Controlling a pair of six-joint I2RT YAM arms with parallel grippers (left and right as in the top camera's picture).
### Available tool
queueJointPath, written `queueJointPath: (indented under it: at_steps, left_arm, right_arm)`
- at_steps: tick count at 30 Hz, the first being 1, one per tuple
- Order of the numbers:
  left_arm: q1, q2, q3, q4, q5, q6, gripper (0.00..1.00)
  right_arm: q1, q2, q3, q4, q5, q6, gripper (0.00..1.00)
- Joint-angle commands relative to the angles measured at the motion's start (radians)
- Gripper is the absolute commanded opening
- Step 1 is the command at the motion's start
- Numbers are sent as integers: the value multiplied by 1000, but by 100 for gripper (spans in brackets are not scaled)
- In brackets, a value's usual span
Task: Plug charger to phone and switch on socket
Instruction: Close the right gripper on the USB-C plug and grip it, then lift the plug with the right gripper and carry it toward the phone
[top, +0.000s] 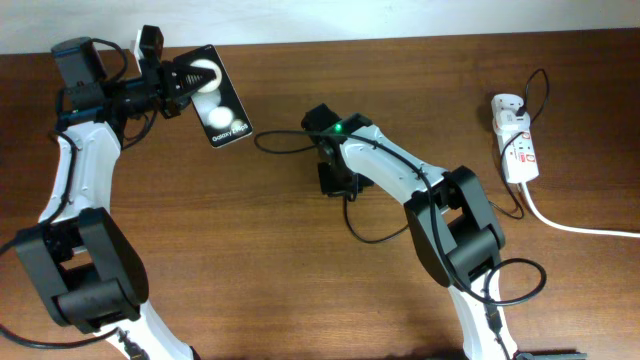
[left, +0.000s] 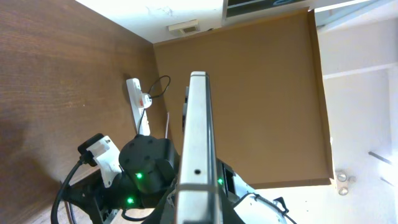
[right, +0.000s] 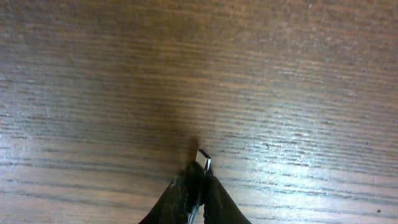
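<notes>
Not much ticked off yet imo. The left jaws are clamped on the phone (top: 228, 122), face up at the far left of the desk (top: 250, 250); it looks lifted a bit, but I can't say for sure. The right jaws are slightly open around the plug tip of the charger (right: 203, 159), pointing it down just above the wood mid-desk, well apart from the phone. So the plug isn't in. The socket (top: 514, 140) sits far right with a charger and its black cable plugged in, and I can't tell if it's switched on. Both steps are left.
</notes>
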Motion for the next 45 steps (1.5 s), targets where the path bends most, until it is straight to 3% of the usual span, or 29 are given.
queueJointPath:
  at_steps: [1,8,19,22,27,29,40,45]
  left_arm:
    - [2,-3,8,0,16,13,0]
    - [2,-3,8,-1,16,13,0]
    - [-3,-3,8,-5,23,13,0]
    - [-3,-3,8,-5,23,13,0]
    - [-7,-3,8,-5,23,13,0]
    - [-9,-3,8,-5,23,13,0]
    - [-18,-3,8,-5,23,13,0]
    - [-18,-3,8,-4,23,13,0]
  right_arm:
    - [4,28,-56,-5,-34,11,15]
    - [4,28,-60,-30,-91,28,31]
    - [4,28,-77,-41,-138,65,35]
    - [4,28,-87,-39,-154,64,22]
    - [4,28,-87,-13,-155,65,13]
    - [3,28,-87,10,-154,64,4]
    - [-43,-28,-87,75,-184,-80,4]
    - [-81,-155,-87,84,-392,-230,4]
